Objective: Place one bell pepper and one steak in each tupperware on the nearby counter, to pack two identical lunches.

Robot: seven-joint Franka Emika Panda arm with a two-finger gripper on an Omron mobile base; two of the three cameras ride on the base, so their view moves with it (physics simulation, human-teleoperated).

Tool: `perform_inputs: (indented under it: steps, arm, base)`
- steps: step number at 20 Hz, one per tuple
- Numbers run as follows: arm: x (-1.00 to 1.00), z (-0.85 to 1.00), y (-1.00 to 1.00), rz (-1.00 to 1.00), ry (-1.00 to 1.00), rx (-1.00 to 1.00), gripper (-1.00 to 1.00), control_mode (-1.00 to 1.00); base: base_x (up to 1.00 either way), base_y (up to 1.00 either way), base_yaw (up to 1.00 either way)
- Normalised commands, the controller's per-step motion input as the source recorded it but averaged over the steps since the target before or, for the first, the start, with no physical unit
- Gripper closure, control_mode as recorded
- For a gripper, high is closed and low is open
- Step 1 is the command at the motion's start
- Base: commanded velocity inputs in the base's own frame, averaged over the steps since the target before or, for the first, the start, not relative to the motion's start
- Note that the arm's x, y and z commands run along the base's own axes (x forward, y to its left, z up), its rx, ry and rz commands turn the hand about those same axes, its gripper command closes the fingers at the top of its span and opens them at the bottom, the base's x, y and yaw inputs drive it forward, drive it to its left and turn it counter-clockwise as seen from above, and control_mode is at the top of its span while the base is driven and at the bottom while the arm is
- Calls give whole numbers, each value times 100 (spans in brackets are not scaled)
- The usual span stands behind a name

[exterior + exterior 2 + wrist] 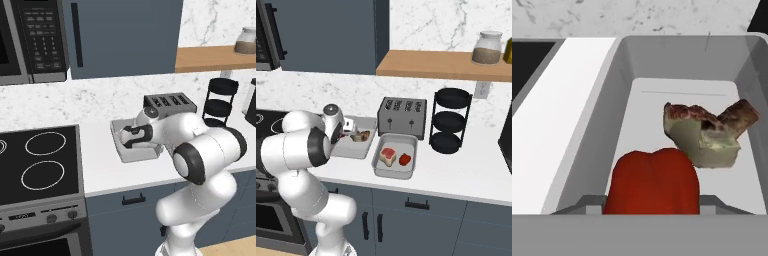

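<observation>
Step in hand: the last bell pepper (653,181) was being lowered into the left tupperware (367,121), the one nearer the stovetop (42,162); by my judgement this was the final placement of the task.
Hand state: the gripper (652,202) was pinching the bell pepper between its fingertips, the red lump sitting wedged at the bottom of the hand view.
Pepper relative to hand: directly between the jaws, held over the near end of the tray's floor.
Steak in this tray: the steak (708,134) lay on the tray floor just beyond and to the right of the held pepper, close but seemingly not touching.
Tray relative to hand: the hand was inside the tray's outline, its rim walls rising on the left, right and far sides in the hand view.
Other lunch: in the right base view the right tupperware (415,143) already held a steak (388,155) and a bell pepper (404,159) side by side, in front of the toaster (402,116).
How to do it well: I would keep the pepper over the bare floor nearer than the steak, go down until it nearly rests, then spread the jaws gently so it doesn't roll.
Risk: releasing from too high might knock the steak or bounce the pepper against the wall.
Counter: both trays sat on the white counter (466,170).
</observation>
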Motion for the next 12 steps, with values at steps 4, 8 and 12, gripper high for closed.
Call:
perform_inputs:
  steps: [4,8,12]
  arm:
    - [21,-27,3,0,0,0,100,-100]
    - [13,-21,3,0,0,0,100,-100]
    - [13,-10,2,0,-1,0,100,-100]
  base:
    - [0,0,0]
    - [0,0,0]
    - [0,0,0]
